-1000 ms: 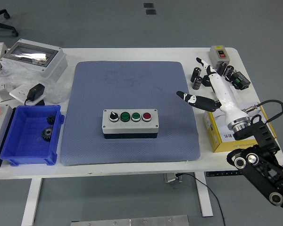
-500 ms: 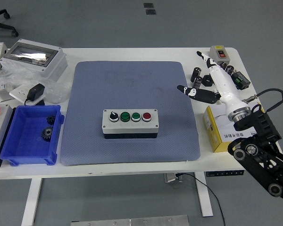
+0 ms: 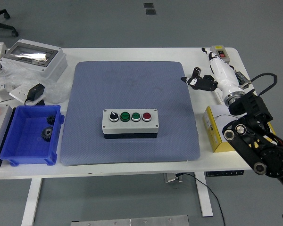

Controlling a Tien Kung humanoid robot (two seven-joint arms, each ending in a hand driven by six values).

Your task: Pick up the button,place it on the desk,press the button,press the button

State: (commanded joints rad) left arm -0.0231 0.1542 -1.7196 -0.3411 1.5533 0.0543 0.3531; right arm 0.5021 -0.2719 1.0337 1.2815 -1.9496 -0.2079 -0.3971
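Since a second ago the right hand (image 3: 217,75) has moved toward one o'clock, fingers (image 3: 191,81) extended and holding nothing. At nine o'clock a blue bin (image 3: 19,155) holds black gears (image 3: 48,132). The button box (image 3: 130,123) sits mid-mat (image 3: 132,80) on the bench (image 3: 132,165).
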